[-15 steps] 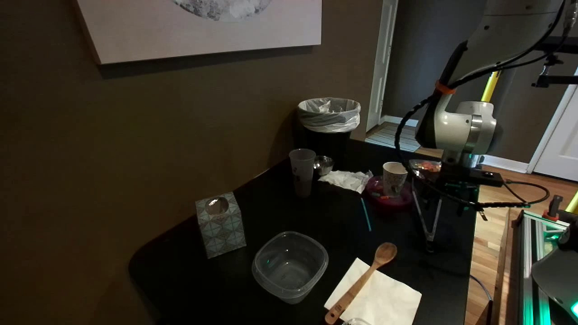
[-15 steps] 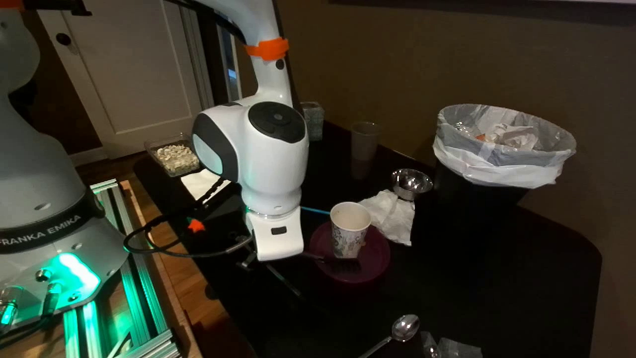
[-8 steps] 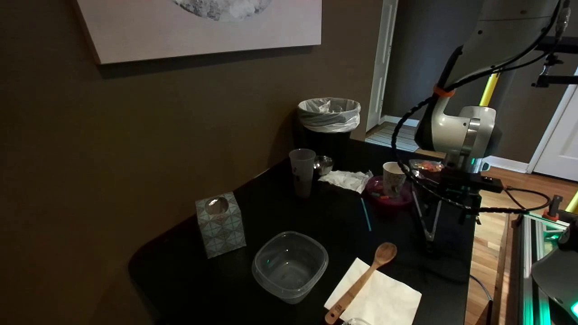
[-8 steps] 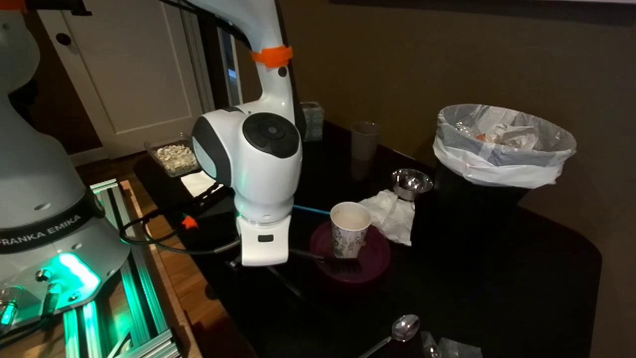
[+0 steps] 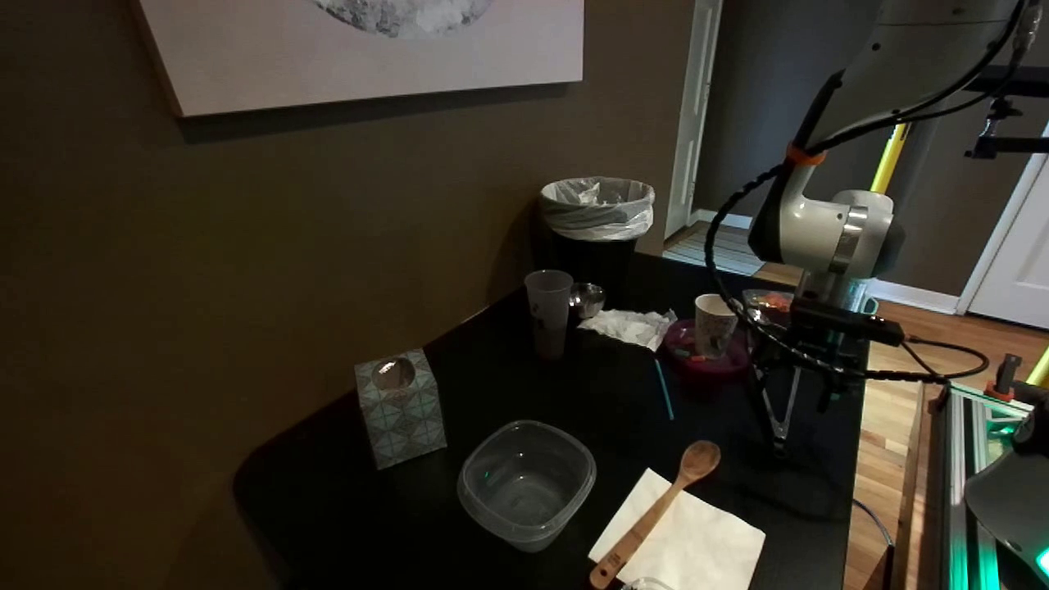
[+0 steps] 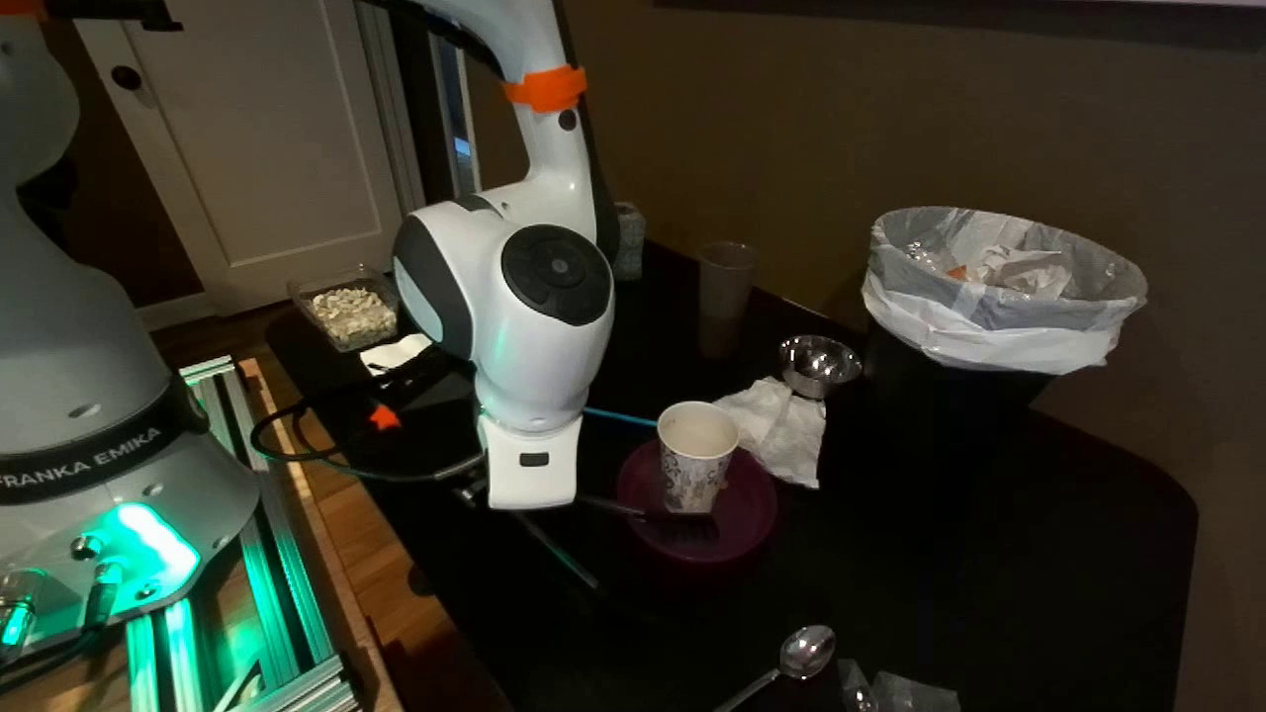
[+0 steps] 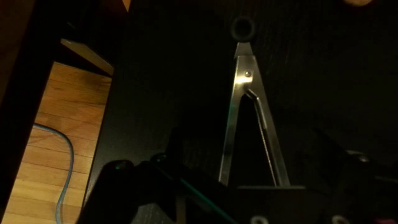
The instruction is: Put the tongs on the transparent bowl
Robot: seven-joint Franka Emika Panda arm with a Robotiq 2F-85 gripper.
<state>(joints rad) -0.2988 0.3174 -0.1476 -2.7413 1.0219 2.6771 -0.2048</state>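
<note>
The tongs (image 7: 245, 68) lie on the black table as a narrow metal V, joined end away from my gripper in the wrist view; they also show in both exterior views, as tongs (image 5: 780, 428) and tongs (image 6: 566, 554). My gripper (image 7: 247, 133) stands open above their spread arms, one dark finger on either side and apart from them. Its body hides the ends of the tongs' arms. Farther along the table, the transparent bowl (image 5: 524, 492) sits upright in an exterior view; the arm hides it in the opposite view.
A wooden spoon (image 5: 656, 516) rests on a white napkin (image 5: 705, 537) between tongs and bowl. Beside the gripper is a purple plate (image 6: 747, 529) bearing a paper cup (image 6: 697, 460) and a fork. A blue straw (image 5: 664, 389) and tissue box (image 5: 401, 410) are nearby. The table edge (image 7: 102, 130) runs close by.
The arm dipped slightly, then rose a little and shifted toward the tongs. The gripper stayed open, and the tongs and bowl have not moved.
</note>
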